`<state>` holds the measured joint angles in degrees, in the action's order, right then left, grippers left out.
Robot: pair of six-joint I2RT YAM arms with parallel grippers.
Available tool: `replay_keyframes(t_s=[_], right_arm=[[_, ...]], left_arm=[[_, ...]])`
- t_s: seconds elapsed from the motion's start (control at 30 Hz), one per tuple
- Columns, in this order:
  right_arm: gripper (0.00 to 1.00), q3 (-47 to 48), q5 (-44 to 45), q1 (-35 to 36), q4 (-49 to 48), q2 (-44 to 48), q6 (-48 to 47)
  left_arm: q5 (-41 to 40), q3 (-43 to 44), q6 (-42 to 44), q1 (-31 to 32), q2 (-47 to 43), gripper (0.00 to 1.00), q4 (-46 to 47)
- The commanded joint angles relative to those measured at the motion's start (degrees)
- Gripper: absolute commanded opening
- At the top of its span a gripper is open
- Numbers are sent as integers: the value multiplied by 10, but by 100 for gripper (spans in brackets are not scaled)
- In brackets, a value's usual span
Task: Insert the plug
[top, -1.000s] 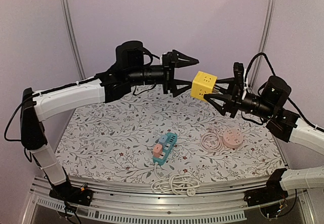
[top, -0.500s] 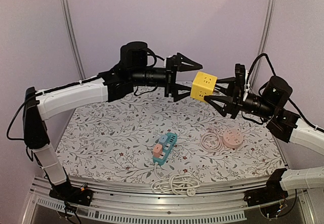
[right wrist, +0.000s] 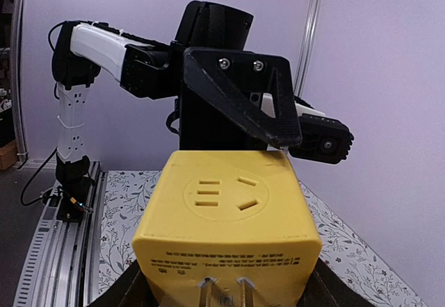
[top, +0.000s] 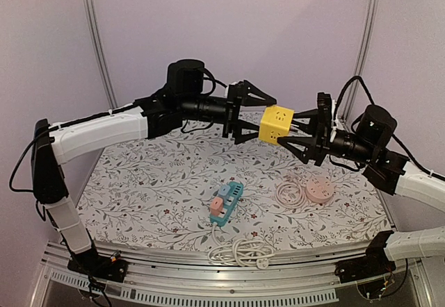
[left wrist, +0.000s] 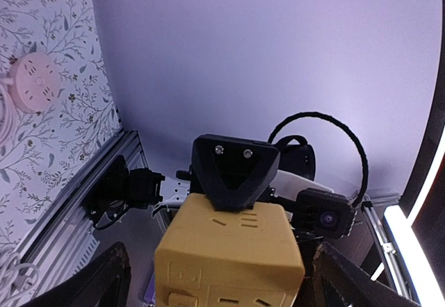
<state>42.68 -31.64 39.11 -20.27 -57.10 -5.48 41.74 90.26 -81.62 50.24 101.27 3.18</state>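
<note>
- left gripper (top: 268, 121): jaws spread wide, straddling the yellow cube plug (top: 275, 125) from its left side, not pinching it afaict
- right gripper (top: 293, 130): clamped on the cube, mid-air, well above the teal power strip (top: 226, 201)
- prongs (right wrist: 206, 293): point back at the right wrist, so left's probably the taker

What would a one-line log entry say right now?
right pincer: shut on yellow socket cube, mid-air | left pincer: open, at cube | blue power strip: on table
</note>
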Motion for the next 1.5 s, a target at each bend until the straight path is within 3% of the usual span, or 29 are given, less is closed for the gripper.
replay_keyframes(t_s=[0.0, 0.27, 0.43, 0.6, 0.8, 0.9, 1.03, 1.1, 1.13, 1.23, 1.27, 1.33, 1.47], right_arm=[[34, 23, -19, 4, -25, -17, -13], [34, 23, -23, 4, -31, -24, -13], [34, 22, -19, 4, -33, -25, -15], [34, 22, -18, 4, -36, -25, -18], [34, 22, -37, 4, -32, -28, -17], [34, 22, -48, 5, -26, -28, -15], [34, 20, -53, 4, -18, -25, -16], [36, 19, -48, 4, -16, -25, -16], [40, 20, -41, 4, -13, -25, -14], [80, 24, -14, 4, 8, -24, -3], [89, 24, 0, 5, 21, -20, 4], [98, 21, 37, 4, 55, -10, 11], [99, 6, 181, 5, 142, 27, 47]], left_arm=[[38, 13, 9, 3, 3, 89, -10], [66, 2, 10, 8, -12, 88, -1], [70, -21, -25, 13, -13, 85, 57], [72, -33, -31, 18, -21, 88, 77], [79, -33, -29, 20, -20, 80, 76], [82, -32, -27, 21, -19, 73, 77], [84, -32, -31, 23, -15, 46, 84], [85, -33, -33, 24, -15, 38, 87], [86, -34, -33, 24, -16, 32, 88], [80, -33, -26, 22, -20, 17, 79], [76, -32, -19, 20, -21, 10, 71], [64, -31, 1, 15, -28, 0, 43], [31, -29, 64, 2, -41, 0, -65]])
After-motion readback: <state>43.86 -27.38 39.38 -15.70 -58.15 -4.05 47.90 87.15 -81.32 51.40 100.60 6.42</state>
